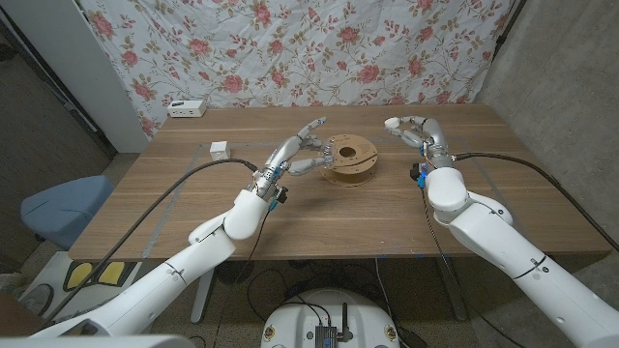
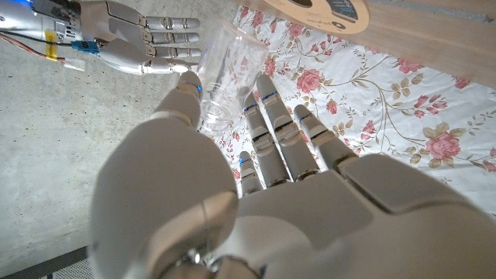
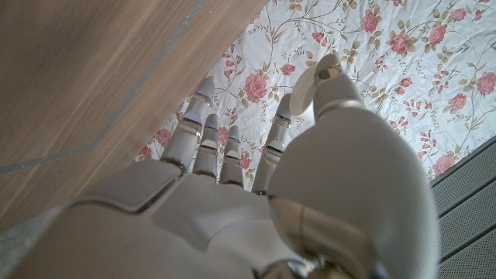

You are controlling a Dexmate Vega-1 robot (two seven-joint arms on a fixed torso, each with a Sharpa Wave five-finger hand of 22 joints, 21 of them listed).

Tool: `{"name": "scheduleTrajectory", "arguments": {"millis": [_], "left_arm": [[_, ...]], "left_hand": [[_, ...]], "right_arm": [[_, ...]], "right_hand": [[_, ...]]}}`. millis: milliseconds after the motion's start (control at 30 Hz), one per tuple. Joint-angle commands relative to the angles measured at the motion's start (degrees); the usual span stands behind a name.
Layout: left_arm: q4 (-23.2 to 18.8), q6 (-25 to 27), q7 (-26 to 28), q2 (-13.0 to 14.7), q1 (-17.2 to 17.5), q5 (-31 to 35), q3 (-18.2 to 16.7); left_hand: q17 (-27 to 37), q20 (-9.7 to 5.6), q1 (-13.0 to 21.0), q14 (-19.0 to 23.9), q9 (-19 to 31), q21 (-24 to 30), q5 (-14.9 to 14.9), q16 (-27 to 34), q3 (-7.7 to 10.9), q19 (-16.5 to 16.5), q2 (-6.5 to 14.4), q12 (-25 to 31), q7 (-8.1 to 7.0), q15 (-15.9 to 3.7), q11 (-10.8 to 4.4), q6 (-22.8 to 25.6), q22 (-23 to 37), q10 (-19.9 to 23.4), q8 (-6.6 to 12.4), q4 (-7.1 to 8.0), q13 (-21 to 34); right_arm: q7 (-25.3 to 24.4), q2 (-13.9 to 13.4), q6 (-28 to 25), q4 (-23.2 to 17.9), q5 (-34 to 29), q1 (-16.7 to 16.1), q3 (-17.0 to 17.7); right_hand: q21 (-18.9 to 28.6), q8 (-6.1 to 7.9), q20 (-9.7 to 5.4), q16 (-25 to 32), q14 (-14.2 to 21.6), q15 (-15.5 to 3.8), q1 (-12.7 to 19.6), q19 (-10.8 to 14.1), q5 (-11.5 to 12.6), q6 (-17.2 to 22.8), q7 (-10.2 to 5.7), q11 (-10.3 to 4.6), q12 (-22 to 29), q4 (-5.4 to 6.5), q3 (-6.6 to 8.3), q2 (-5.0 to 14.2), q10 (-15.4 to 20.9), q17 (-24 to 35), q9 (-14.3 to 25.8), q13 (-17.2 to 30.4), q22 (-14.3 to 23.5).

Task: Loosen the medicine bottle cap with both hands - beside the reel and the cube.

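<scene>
A clear medicine bottle (image 2: pixel 222 74) sits between the thumb and fingers of my left hand (image 2: pixel 256 194), which grips it. In the head view my left hand (image 1: pixel 298 150) is raised just left of the brown reel (image 1: pixel 350 159), and the bottle is too faint to pick out there. The reel's (image 2: pixel 325 9) rim also shows in the left wrist view. My right hand (image 1: pixel 416 130) hovers to the right of the reel, thumb and index finger pinching the small white cap. It shows as the right hand (image 2: pixel 139 39) beyond the bottle and as my right hand (image 3: pixel 232 201) with straight fingers. A small white cube (image 1: pixel 221 149) lies at the left.
A white box (image 1: pixel 186 107) sits at the table's (image 1: pixel 319 213) far left edge, against the floral cloth (image 1: pixel 290 48). A blue chair (image 1: pixel 58 208) stands off the table's left side. Black cables run along both arms over the table.
</scene>
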Motion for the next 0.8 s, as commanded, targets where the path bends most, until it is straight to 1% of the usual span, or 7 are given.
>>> {"name": "scheduleTrajectory", "arguments": {"millis": [33, 100, 367, 433, 633, 667, 800], "left_arm": [[-1.14, 1.38, 1.4, 1.33, 2.41, 0.38, -1.53], [-1.23, 1.68, 1.65, 1.43, 2.72, 0.48, -1.66], [-1.49, 2.76, 3.5, 1.89, 4.17, 1.59, -2.17], [-0.97, 2.61, 5.34, 1.74, 4.4, 3.31, -2.08], [-0.94, 4.02, 9.59, 1.32, 5.44, 7.13, -1.91], [-0.62, 3.46, 9.87, 1.42, 5.38, 7.22, -1.78], [-0.81, 4.58, 10.13, 1.55, 6.12, 6.94, -1.78]], "left_hand": [[0.34, 0.11, 0.98, -0.63, 0.09, -0.07, 0.21, 0.18, -0.53, -0.36, 0.24, 0.33, -0.5, -5.91, -3.97, 0.07, 0.13, 3.87, 0.09, 0.02, 0.06], [0.36, 0.22, 1.21, -0.85, 0.09, -0.09, 0.21, 0.16, -0.62, -0.49, 0.27, 0.31, -0.52, -6.09, -4.36, 0.06, 0.13, 3.83, 0.09, -0.04, 0.06], [0.44, 0.41, 1.3, -1.21, 0.09, -0.15, 0.21, 0.23, -1.04, -0.96, 0.5, 0.36, -0.51, -6.0, -4.53, 0.07, 0.15, 3.96, 0.1, 0.15, 0.05], [0.49, 0.42, 1.3, -1.15, 0.09, -0.12, 0.21, 0.33, -1.19, -0.97, 0.6, 0.41, -0.23, -5.99, -4.42, 0.67, 0.15, 4.09, 0.33, 0.23, 0.04], [0.55, 0.01, 1.39, -0.67, 0.08, 0.04, 0.23, 0.61, -1.62, -0.78, 0.92, 0.75, -0.32, -6.03, -4.73, 1.92, 0.15, 5.06, 0.64, 0.37, 0.0], [0.56, -0.12, 1.39, -0.64, 0.08, 0.05, 0.22, 0.62, -1.72, -0.77, 0.87, 0.76, -0.29, -6.01, -4.81, 2.11, 0.15, 5.1, 0.69, 0.36, -0.01], [0.57, -0.32, 1.49, -0.55, 0.08, 0.07, 0.23, 0.67, -1.9, -0.75, 0.84, 0.76, -0.36, -6.1, -4.75, 2.34, 0.14, 5.18, 0.69, 0.32, -0.02]], "right_arm": [[-0.84, 1.88, 4.23, 3.34, -1.16, -0.93, -0.34], [-0.96, 2.1, 4.96, 4.02, -1.4, -1.04, -0.38], [-1.67, 3.55, 8.5, 7.82, -2.4, -1.04, -0.76], [-1.53, 3.8, 9.26, 8.63, -2.43, -0.93, -0.82], [-1.95, 4.74, 8.88, 9.41, -2.42, -0.62, -0.99], [-2.05, 4.87, 8.85, 9.58, -2.49, -0.55, -1.05], [-2.09, 5.46, 9.44, 10.98, -2.57, -0.05, -1.36]], "right_hand": [[-0.42, 0.45, -0.88, 0.1, -0.65, -0.44, -0.12, -1.16, 0.36, 1.04, -0.61, -0.54, -0.13, 0.23, 0.02, 0.3, 0.18, 0.19, 0.16, 0.0, 0.04], [-0.54, 0.49, -1.17, 0.04, -0.88, -0.72, -0.23, -1.66, 0.36, 1.08, -0.81, -0.61, -0.23, 0.29, -0.02, 0.36, 0.0, 0.22, 0.13, 0.0, 0.04], [-0.85, 0.56, -1.74, -0.29, -1.9, -1.36, -0.56, -3.19, 0.34, 1.12, -1.22, -0.89, -0.44, 0.44, -0.13, 0.46, -0.37, 0.29, 0.05, 0.01, 0.05], [-0.86, 0.57, -1.89, -0.37, -2.19, -1.54, -0.57, -3.44, 0.34, 1.11, -1.35, -0.95, -0.49, 0.44, -0.12, 0.54, -0.48, 0.31, 0.03, 0.02, 0.05], [-0.85, 0.64, -1.84, -0.45, -2.54, -1.3, -0.58, -3.93, 0.34, 1.18, -1.46, -1.1, -0.61, 0.44, -0.11, 0.66, -0.77, 0.33, -0.01, 0.02, 0.05], [-0.84, 0.66, -1.85, -0.45, -2.58, -1.3, -0.59, -3.97, 0.34, 1.24, -1.55, -1.13, -0.63, 0.44, -0.1, 0.69, -0.8, 0.34, -0.02, 0.02, 0.05], [-0.82, 0.68, -1.76, -0.44, -2.63, -1.22, -0.62, -4.2, 0.33, 1.22, -1.53, -1.07, -0.64, 0.44, -0.12, 0.71, -0.84, 0.34, -0.04, 0.02, 0.05]]}}
